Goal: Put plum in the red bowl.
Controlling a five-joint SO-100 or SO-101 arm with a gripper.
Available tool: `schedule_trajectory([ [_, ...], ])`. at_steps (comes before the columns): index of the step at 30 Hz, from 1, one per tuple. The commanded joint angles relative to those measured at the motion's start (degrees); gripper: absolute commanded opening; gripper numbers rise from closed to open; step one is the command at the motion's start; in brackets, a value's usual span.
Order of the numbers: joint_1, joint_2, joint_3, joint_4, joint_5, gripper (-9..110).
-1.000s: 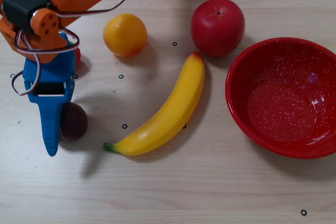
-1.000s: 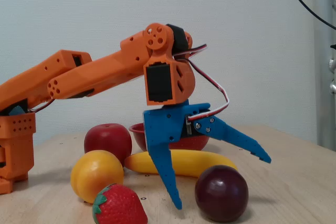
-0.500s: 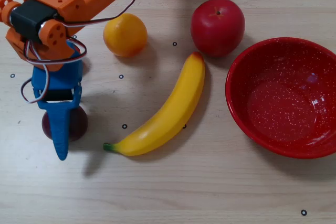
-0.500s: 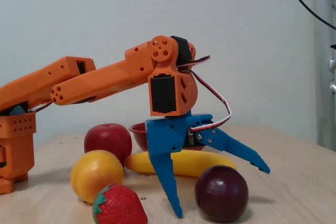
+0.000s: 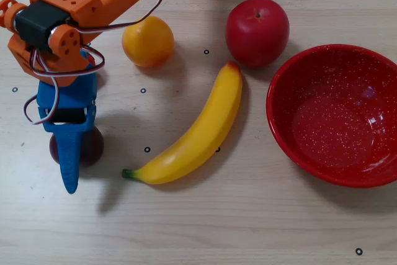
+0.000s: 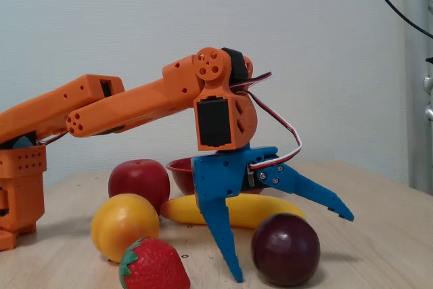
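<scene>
The small, round, glossy dark purple plum [image 6: 285, 249] rests on the table directly under the blue two-finger gripper [image 6: 291, 245]. Being round, it shows you no long axis and no pointing direction. In the overhead view, the plum [image 5: 92, 146] shows on both sides of the blue finger [image 5: 70, 159] that crosses above it.

In the fixed view, the jaws stand spread wide: one finger [image 6: 223, 238] points steeply down just left of the plum, with its tip at the table, and the other finger [image 6: 314, 194] slants out above and to the plum's right. You cannot tell whether either finger touches the plum.

The orange arm [image 6: 128, 109] reaches in from the left of the fixed view, nearly level, and the wrist bends downward.

Near the gripper, in the overhead view, a round orange toy fruit [image 5: 147, 41] lies beyond it, and a long yellow toy banana [image 5: 195, 131] lies to its right. A large bright red apple [image 5: 257, 31] and the large glossy red bowl with white speckles [image 5: 298, 153] lie well apart to the right. A red strawberry with a green top [image 6: 154, 265] sits left of the gripper in the fixed view.

The surface is a pale wood-grain table [image 5: 248, 228]. A plain white wall [image 6: 135, 18] stands behind it.
</scene>
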Motion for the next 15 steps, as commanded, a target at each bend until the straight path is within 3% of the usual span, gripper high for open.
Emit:
schedule_trajectory([
  [1,0.8,2.5,-4.0,-2.2,-0.4,58],
  [15,0.7,1.8,-3.7,-2.4,-0.1,57],
])
